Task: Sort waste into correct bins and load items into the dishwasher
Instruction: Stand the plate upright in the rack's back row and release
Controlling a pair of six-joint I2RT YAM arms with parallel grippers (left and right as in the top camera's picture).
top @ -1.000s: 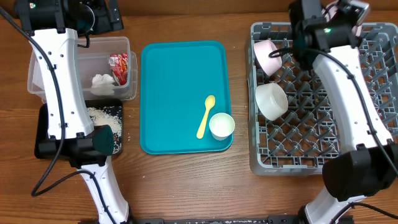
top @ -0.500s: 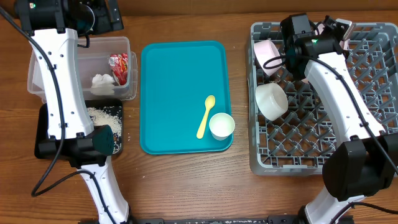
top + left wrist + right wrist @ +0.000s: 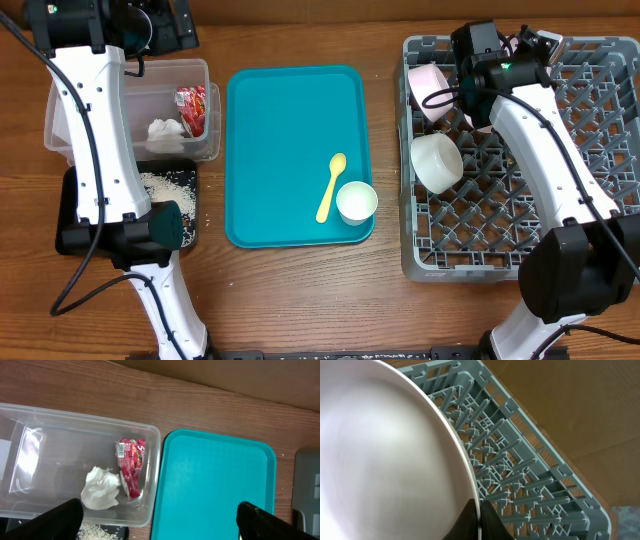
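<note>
Plate (image 3: 385,460), smooth pale pinkish-white, sits edge-clamped in right pincer (image 3: 479,522); left pincer (image 3: 162,520) gapes.

Teal serving tray (image 3: 290,120) — flat, mid-scene — on a brown wooden table (image 3: 300,300)

Bright, even light falls from above; the arms cast only faint, soft shadows on the brown wooden tabletop (image 3: 300,290), and the overhead view is sharp throughout. The clear rectangular plastic tub (image 3: 30,425) carries pale glare streaks. On the left hand (image 3: 160,519) the dark fingers (image 3: 62,519) are blurred. Close to the lens, the round pale pinkish-white plate (image 3: 380,460) looks soft, with a broad sheen; the square grey plastic dish rack (image 3: 520,475) behind is crisper.
</note>
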